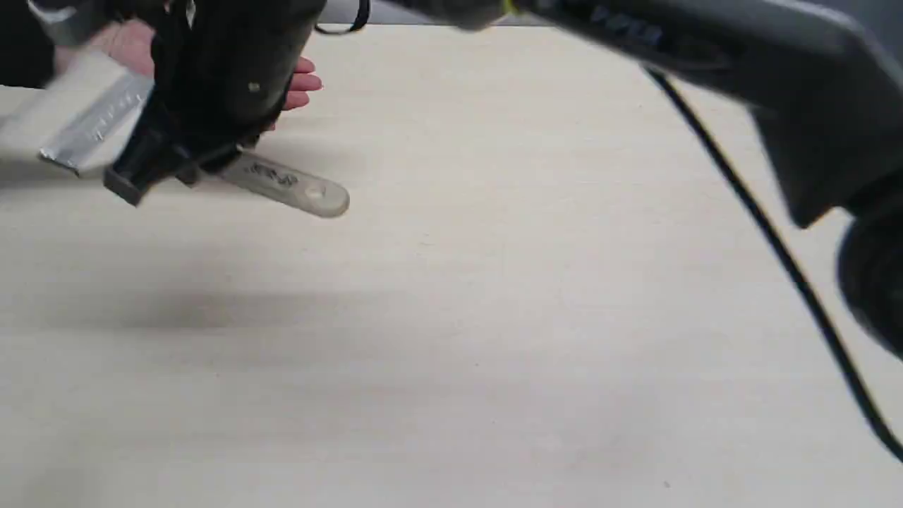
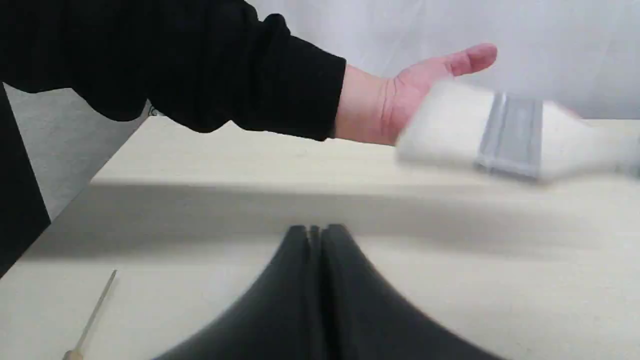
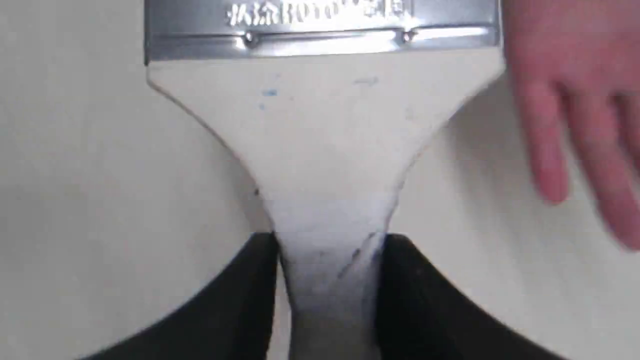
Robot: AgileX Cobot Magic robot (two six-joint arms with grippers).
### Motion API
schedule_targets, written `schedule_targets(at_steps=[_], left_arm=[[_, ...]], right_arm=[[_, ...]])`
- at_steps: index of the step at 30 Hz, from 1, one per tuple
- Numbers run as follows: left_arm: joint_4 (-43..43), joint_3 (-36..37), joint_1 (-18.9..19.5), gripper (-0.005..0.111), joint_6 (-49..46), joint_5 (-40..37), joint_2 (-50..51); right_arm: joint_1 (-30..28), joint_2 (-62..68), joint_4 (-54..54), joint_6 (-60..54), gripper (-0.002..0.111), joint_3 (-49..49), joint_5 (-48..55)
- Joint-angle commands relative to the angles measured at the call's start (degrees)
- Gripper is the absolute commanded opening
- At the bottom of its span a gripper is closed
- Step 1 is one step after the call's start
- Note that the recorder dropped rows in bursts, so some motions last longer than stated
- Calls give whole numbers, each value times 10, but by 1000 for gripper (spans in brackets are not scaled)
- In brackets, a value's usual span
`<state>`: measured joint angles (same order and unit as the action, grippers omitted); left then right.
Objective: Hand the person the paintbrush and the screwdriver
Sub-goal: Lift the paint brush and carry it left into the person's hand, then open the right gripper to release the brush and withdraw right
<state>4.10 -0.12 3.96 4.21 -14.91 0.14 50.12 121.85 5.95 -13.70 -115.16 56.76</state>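
The paintbrush is in my right gripper, which is shut on the neck of its wooden handle. In the exterior view my right gripper holds the paintbrush above the table at the far left, with the silver ferrule pointing left. The person's open hand lies just behind it, and the fingers are beside the brush. My left gripper is shut with nothing in it. The screwdriver's thin silver shaft lies on the table; only the start of its handle is in view.
The pale wooden table fills the exterior view. My right arm reaches across the top, and its black cable hangs down on the right. The person's dark sleeve stretches over the table's far edge.
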Motion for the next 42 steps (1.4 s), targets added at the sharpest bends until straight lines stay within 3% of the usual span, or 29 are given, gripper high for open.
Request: schedule_targets(at_steps=[1, 11, 14, 18, 20, 24, 29, 36, 42], left_arm=[[-2, 1, -3, 0, 1, 6, -1], [-2, 1, -3, 0, 1, 6, -1], [-1, 1, -3, 0, 1, 6, -1], [-1, 1, -3, 0, 1, 6, -1], [-1, 1, -3, 0, 1, 6, -1], [-1, 1, -3, 0, 1, 6, -1], [-1, 1, -3, 0, 1, 6, -1], [-1, 1, -3, 0, 1, 6, -1], [-2, 1, -3, 0, 1, 5, -1]], right_arm=[[-1, -27, -2, 9, 4, -1, -50], [-22, 43, -6, 44, 5, -1, -193], [-39, 54, -5, 61, 17, -1, -221], [-43, 41, -6, 59, 43, -1, -209], [-43, 25, -13, 54, 49, -1, -194], [-43, -28, -65, 74, 40, -1, -145], [-43, -118, -148, 128, 4, -1, -82], [-43, -258, -224, 200, 4, 24, -95], [-43, -409, -279, 207, 4, 192, -210]])
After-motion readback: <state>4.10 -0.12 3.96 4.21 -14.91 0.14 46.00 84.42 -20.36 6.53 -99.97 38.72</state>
